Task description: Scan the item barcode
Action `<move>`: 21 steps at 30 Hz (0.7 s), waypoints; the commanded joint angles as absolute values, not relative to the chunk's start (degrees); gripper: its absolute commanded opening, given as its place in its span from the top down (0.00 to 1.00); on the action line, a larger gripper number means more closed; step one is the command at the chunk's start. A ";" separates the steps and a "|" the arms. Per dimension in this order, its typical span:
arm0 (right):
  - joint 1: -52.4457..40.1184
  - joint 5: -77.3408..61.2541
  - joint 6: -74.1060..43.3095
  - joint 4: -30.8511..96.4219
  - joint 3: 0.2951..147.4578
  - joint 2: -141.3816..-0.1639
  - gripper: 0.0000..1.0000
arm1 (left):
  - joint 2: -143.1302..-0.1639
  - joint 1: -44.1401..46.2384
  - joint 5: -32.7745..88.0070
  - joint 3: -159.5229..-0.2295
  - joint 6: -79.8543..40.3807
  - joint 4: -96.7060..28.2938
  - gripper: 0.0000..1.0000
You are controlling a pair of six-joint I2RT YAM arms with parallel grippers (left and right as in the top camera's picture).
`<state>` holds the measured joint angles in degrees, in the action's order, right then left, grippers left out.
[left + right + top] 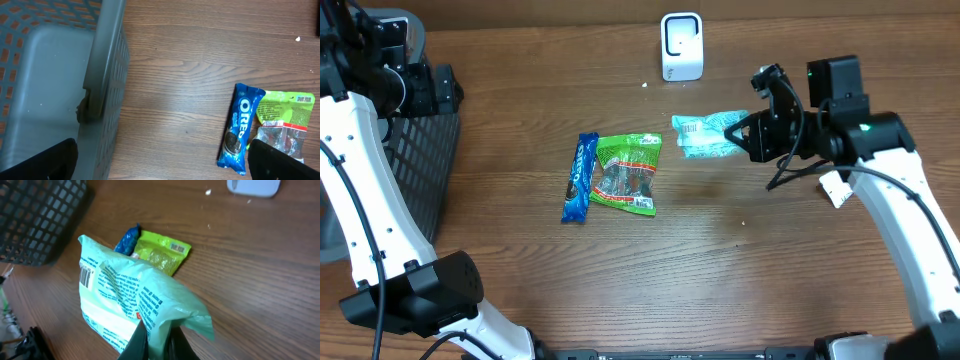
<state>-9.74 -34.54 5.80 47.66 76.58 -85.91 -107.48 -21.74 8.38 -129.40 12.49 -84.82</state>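
Observation:
My right gripper is shut on one end of a pale green packet, holding it above the table just below the white scanner. In the right wrist view the pale green packet fills the middle, pinched between the dark fingers, and a barcode shows at its left end. My left gripper is open over the basket's right edge, with nothing between its fingers.
A blue Oreo pack and a green snack bag lie side by side mid-table. A dark mesh basket stands at the left edge. The right arm's cables hang near the gripper.

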 commanded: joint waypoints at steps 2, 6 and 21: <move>-9.45 -34.17 5.80 48.23 77.78 -81.30 0.96 | -106.41 -21.26 9.02 -129.49 13.72 -84.82 0.00; -9.45 -34.70 5.58 49.71 77.76 -81.06 0.96 | -106.41 -21.26 9.02 -129.49 13.72 -84.82 0.00; -9.47 -40.47 4.29 50.50 77.76 -81.06 0.96 | -106.41 -21.26 9.02 -129.49 13.72 -84.82 0.01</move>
<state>-9.74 -37.32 4.60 50.63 76.58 -82.13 -107.48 -21.74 8.40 -129.40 12.49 -84.82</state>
